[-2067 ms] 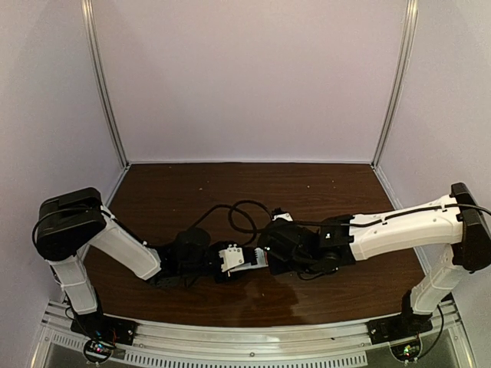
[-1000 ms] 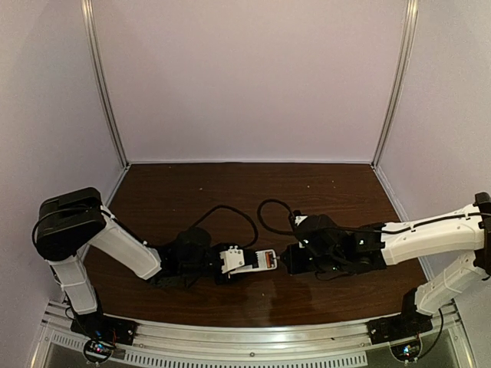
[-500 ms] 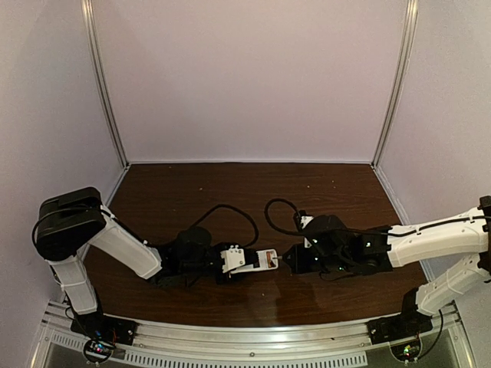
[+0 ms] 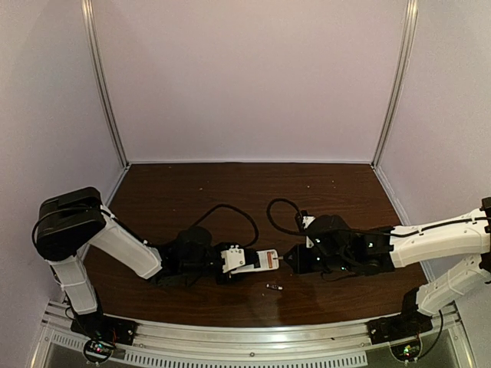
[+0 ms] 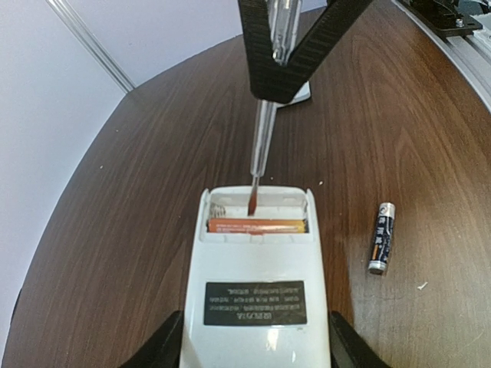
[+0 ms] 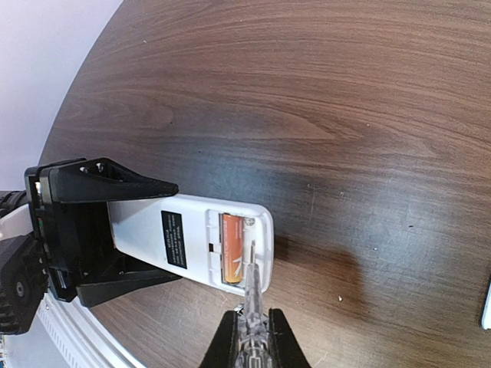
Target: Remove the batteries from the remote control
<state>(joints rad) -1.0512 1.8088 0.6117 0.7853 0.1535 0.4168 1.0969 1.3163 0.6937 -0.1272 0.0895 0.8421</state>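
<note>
With the left claw clamping the remote control at lower centre, the right claw, gripping the screwdriver, should lever its tip gently under the orange battery.

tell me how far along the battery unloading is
Done: the compartment is open and one dark battery lies loose on the table beside the remote control. In hand: the left gripper clamps the remote control while the right gripper holds the screwdriver, tip in the empty slot. Left: the orange battery is still seated.
</note>
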